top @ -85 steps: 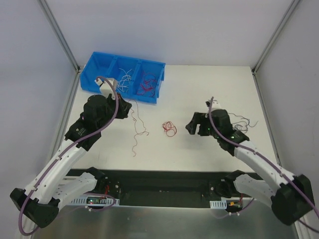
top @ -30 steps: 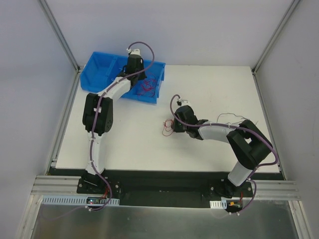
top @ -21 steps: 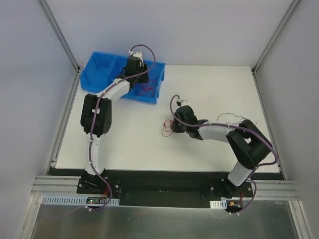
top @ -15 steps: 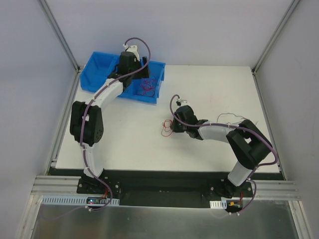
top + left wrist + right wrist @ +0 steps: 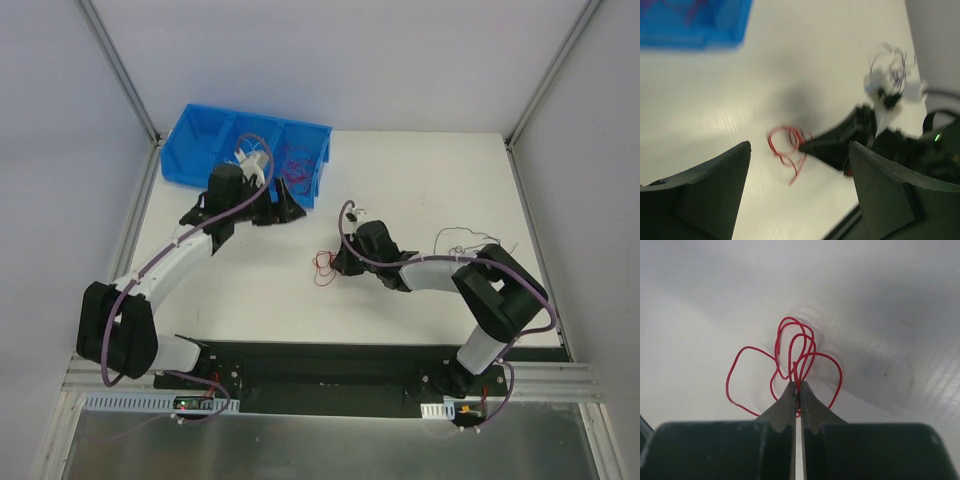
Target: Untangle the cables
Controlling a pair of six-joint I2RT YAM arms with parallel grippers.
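The right gripper (image 5: pixel 799 389) pinches a red cable (image 5: pixel 322 264) in front of the blue bin (image 5: pixel 186 172). The left gripper (image 5: pixel 800 150), beside the bin, stands wide and empty. Sorted red cables (image 5: pixel 297 165) lie in the bin; dark cables (image 5: pixel 462 238), perhaps tangled, wait far right of it.

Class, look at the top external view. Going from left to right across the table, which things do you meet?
Blue plastic three-compartment bin → small bunch of curly red wires → right gripper, shut on that bunch → loose thin dark wires.
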